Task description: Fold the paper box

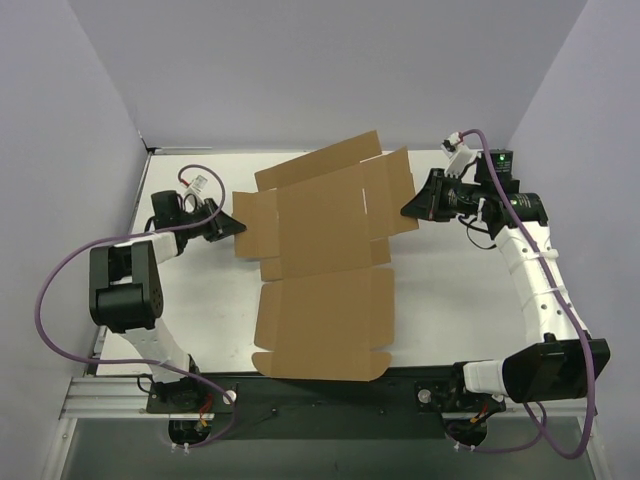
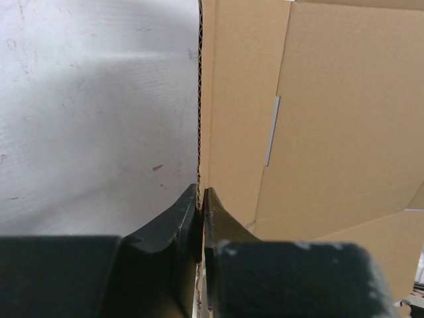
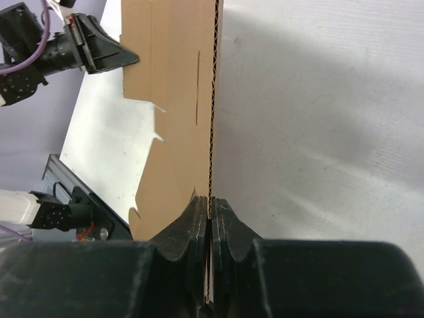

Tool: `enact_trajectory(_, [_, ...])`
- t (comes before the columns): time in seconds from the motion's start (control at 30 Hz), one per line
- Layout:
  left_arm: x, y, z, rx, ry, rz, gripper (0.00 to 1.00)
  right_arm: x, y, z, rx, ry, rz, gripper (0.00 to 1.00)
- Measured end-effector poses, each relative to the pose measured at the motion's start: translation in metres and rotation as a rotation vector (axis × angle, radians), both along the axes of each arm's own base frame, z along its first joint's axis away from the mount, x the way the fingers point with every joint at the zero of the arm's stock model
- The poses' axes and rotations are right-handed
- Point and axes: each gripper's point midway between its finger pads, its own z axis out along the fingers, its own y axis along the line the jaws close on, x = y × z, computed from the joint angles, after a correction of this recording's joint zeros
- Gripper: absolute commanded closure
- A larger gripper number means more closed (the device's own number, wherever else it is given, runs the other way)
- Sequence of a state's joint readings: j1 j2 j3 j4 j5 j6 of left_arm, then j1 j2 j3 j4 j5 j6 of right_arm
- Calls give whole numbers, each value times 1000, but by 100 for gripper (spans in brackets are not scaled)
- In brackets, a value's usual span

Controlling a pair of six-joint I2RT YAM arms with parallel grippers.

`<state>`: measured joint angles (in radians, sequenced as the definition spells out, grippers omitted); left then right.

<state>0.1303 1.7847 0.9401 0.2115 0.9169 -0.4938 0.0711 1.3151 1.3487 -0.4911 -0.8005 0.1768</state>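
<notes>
The paper box (image 1: pixel 325 270) is a brown die-cut cardboard sheet held up by its side flaps over the middle of the white table, its right side lifted high. My left gripper (image 1: pixel 238 225) is at the sheet's left side flap. In the left wrist view the left gripper (image 2: pixel 201 195) is shut on the flap's corrugated edge (image 2: pixel 199 99). At the right side flap, my right gripper (image 1: pixel 405 209) pinches the cardboard edge. The right wrist view shows the right gripper (image 3: pixel 210 202) shut on that edge, with the sheet (image 3: pixel 172 99) running away from it.
The white table (image 1: pixel 200 300) has grey walls on three sides. A black rail (image 1: pixel 320 385) with both arm bases runs along the near edge. Purple cables (image 1: pixel 50 290) loop beside each arm. The left arm's fingers (image 3: pixel 119 56) show across the sheet in the right wrist view.
</notes>
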Motion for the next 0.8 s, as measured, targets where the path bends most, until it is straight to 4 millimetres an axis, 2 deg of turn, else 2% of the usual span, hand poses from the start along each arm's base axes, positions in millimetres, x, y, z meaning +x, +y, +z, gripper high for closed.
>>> enact_trajectory(0.03, [-1, 0, -1, 4, -1, -4, 98, 1, -2, -2, -9, 2, -11, 95])
enact_trajectory(0.1, [-3, -3, 0, 15, -11, -18, 100, 3, -5, -7, -26, 8, -31, 88])
enact_trajectory(0.2, [-6, -8, 5, 32, -34, -41, 100, 7, -12, -13, -58, 12, -67, 64])
enact_trajectory(0.23, [-8, -10, 9, 39, -47, -52, 100, 9, -15, -14, -73, 11, -84, 47])
enact_trajectory(0.33, [-12, -18, 24, 66, -108, -87, 100, 16, -27, -19, -125, 9, -151, 28])
enact_trajectory(0.5, [-28, -34, 67, 164, -288, -162, 100, 27, -56, -26, -237, 1, -309, 21])
enact_trajectory(0.6, [-43, -55, 88, 255, -403, -225, 100, 25, -60, -19, -259, -23, -350, 20])
enact_trajectory(0.67, [-58, -73, 99, 295, -474, -290, 100, 21, -49, -11, -281, -67, -313, 19])
enact_trajectory(0.7, [-67, -82, 104, 311, -510, -329, 100, 18, -36, -5, -313, -106, -264, 19])
enact_trajectory(0.8, [-77, -88, 118, 336, -589, -362, 100, 10, -1, 3, -379, -195, -114, 20])
